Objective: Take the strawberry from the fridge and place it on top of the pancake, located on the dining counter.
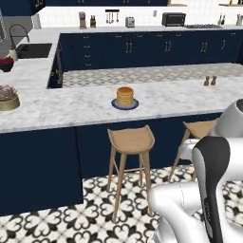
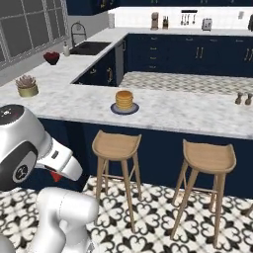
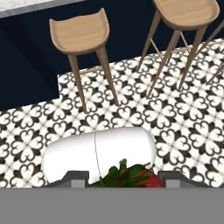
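The arm [image 1: 190, 209] is built of smooth, glossy white rounded shells, fat and tube-like. In the left base view a tall black panel [image 1: 211, 185] with a rounded top runs down the near link, edged in white, and a pale grey dome [image 1: 235, 116] sits above it at the right. In the right base view a large rounded joint [image 2: 20, 146] shows a dark grey band with a small white mark on its cap. A white cylinder link [image 2: 66, 210] lies below it, with a small red patch [image 2: 58, 176] between them.
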Controlling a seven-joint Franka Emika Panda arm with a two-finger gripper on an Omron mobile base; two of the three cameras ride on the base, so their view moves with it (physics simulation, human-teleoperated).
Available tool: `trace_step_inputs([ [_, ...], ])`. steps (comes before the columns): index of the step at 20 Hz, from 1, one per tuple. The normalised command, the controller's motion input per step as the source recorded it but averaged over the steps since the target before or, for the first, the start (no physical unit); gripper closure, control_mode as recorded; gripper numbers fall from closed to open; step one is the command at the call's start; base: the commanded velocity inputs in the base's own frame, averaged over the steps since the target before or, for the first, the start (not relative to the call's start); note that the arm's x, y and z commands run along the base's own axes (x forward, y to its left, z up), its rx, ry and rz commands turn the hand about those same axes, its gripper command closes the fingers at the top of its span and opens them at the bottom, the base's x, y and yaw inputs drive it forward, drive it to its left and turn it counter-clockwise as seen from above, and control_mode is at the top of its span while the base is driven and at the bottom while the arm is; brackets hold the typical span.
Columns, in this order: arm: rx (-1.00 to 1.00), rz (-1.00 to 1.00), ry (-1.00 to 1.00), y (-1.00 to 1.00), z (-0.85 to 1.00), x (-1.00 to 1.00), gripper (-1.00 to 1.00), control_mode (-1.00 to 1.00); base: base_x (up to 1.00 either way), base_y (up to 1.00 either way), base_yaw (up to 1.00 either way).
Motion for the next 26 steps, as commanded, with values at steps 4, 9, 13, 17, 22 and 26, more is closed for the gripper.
trace_step_inputs([
  [4, 0.00, 0.00, 0.00, 0.00, 0.00, 0.00, 1.00, 1.00, 0.54, 0.66, -0.01],
  [9, 0.00, 0.00, 0.00, 0.00, 0.00, 0.00, 1.00, 1.00, 0.69, 0.46, 0.00],
  [13, 0.00, 0.00, 0.00, 0.00, 0.00, 0.00, 1.00, 1.00, 0.55, -0.06, 0.00],
  [17, 0.00, 0.00, 0.00, 0.00, 0.00, 0.00, 1.00, 1.00, 0.49, -0.30, 0.00],
  [22, 0.00, 0.00, 0.00, 0.00, 0.00, 0.00, 1.00, 1.00, 0.26, -0.45, 0.00],
  [26, 0.00, 0.00, 0.00, 0.00, 0.00, 0.00, 1.00, 1.00, 0.18, -0.46, 0.00],
])
